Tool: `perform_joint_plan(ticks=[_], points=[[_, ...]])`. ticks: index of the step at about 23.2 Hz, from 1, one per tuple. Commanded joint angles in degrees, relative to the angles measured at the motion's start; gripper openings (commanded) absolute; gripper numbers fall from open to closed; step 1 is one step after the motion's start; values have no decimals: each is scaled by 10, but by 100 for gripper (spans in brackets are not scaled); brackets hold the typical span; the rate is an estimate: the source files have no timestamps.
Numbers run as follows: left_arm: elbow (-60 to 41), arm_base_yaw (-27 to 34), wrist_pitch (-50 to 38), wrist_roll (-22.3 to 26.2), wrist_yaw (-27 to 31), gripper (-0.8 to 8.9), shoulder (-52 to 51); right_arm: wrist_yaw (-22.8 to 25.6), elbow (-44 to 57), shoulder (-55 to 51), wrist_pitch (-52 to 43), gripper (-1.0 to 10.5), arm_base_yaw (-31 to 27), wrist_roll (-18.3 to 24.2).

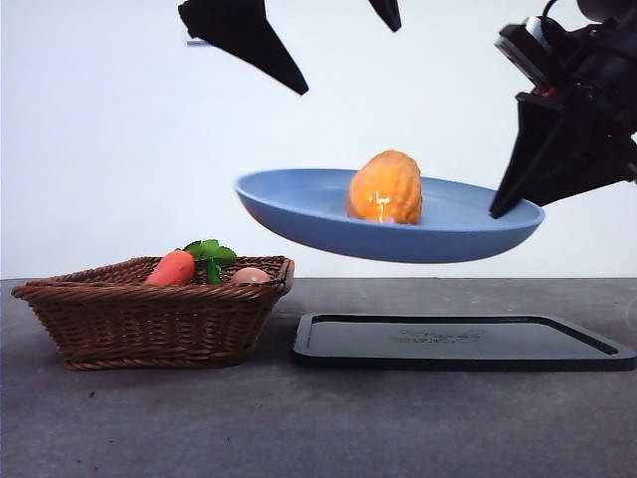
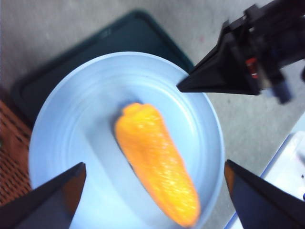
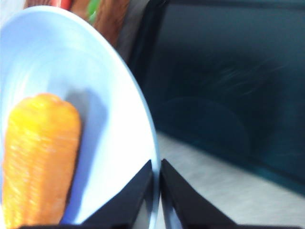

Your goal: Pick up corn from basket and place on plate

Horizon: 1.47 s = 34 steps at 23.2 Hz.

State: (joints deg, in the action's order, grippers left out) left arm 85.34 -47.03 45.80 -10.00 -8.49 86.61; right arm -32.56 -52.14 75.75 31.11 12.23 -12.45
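While clamped on the rim of the plate point(image 1: 299, 204) by right gripper point(image 3: 157, 168), held aloft over black tray point(image 1: 458, 344) so corn point(image 1: 385, 187) rests on it. Left gripper point(image 2: 152, 195) spread wide above, empty. Basket point(image 1: 149, 314) toward left tabletop edge.

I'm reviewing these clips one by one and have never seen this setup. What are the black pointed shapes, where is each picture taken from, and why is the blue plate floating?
This is a two-armed robot at a table; the black wedges are its gripper jaws. One picture looks level across the table; the other two come from cameras on each wrist. The plate is not floating: the right gripper is shut on its rim and holds it in the air, above the black tray. The corn lies on the plate. The left gripper hangs open above it, holding nothing. The basket on the table holds a carrot and a pale egg-like item.
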Motion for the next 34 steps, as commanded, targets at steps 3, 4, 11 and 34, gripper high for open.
perform_joint_plan(ticks=[3, 4, 11, 34], points=[[23, -6, -3, 8, 1, 470, -2, 10, -14, 26, -17, 3, -47, -6], [23, -6, -3, 8, 1, 470, -2, 10, -17, 38, -19, 3, -58, -6], [23, -6, -1, 5, 1, 470, -2, 11, -106, 177, -24, 3, -99, 1], [23, -6, -5, 5, 1, 470, -2, 59, -151, 280, -8, 218, -117, 37]])
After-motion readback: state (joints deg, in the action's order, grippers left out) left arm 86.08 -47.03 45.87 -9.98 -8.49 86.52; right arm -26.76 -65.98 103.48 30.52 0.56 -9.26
